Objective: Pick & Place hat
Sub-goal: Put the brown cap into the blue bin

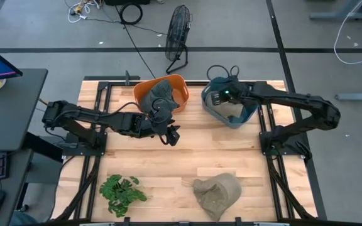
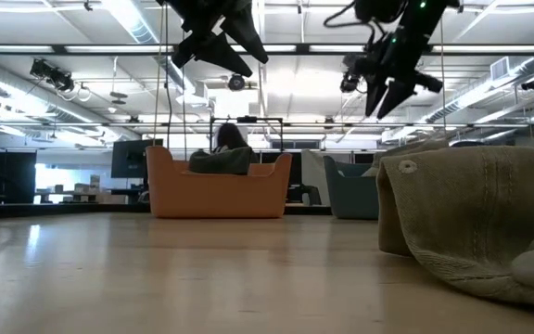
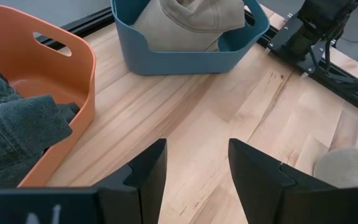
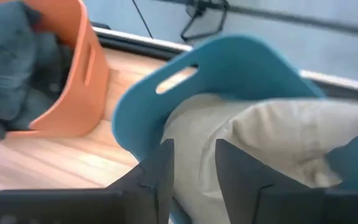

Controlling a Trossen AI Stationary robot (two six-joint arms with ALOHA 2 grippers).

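Three hats show. A dark grey one (image 1: 159,93) (image 3: 17,130) lies in the orange basket (image 1: 180,85) (image 2: 216,195). A beige one (image 3: 188,22) (image 4: 260,137) fills the blue basket (image 1: 237,118) (image 3: 179,59). An olive one (image 1: 217,193) (image 2: 471,223) lies flat on the table near its near edge. My left gripper (image 1: 173,136) (image 3: 194,168) is open and hangs in the air over bare wood just in front of the orange basket. My right gripper (image 1: 211,96) (image 4: 191,165) is open, raised above the blue basket's beige hat (image 2: 387,93).
A green leafy plant (image 1: 123,188) lies near the table's near-left corner. The two baskets stand side by side at the far edge. Bare wood (image 1: 231,150) stretches between the baskets and the olive hat. A floor fan (image 1: 178,34) stands beyond the table.
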